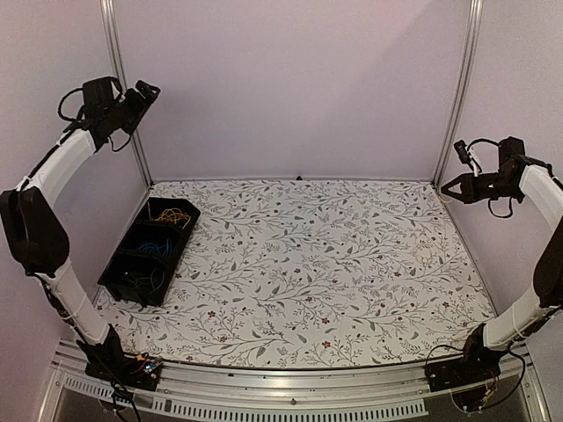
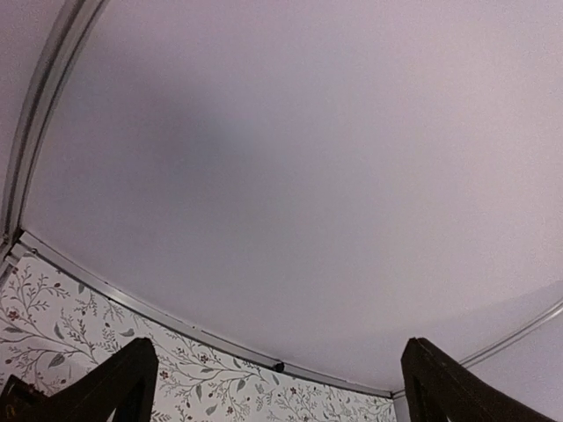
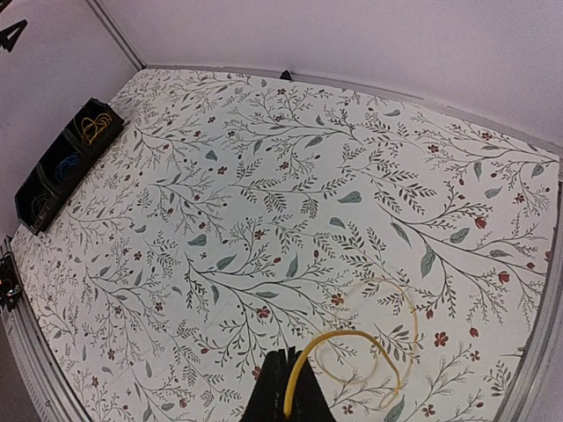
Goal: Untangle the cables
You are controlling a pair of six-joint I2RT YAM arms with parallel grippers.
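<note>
My right gripper (image 3: 287, 365) is shut on one end of a yellow cable (image 3: 352, 335). The cable arcs to the right and joins a pale cream loop (image 3: 412, 318); both hang above the table's right side. In the top view the right gripper (image 1: 449, 187) is raised near the right wall. My left gripper (image 1: 143, 91) is raised high at the back left. It is open and empty, with its fingers (image 2: 130, 376) wide apart, and it faces the back wall. More yellow wires (image 1: 174, 215) and blue wires (image 1: 155, 247) lie in a black tray.
The black three-compartment tray (image 1: 182, 255) stands at the table's left side; it also shows in the right wrist view (image 3: 84, 172). The table has a floral cover (image 1: 334, 264). Metal frame posts (image 1: 457, 88) stand at the back corners.
</note>
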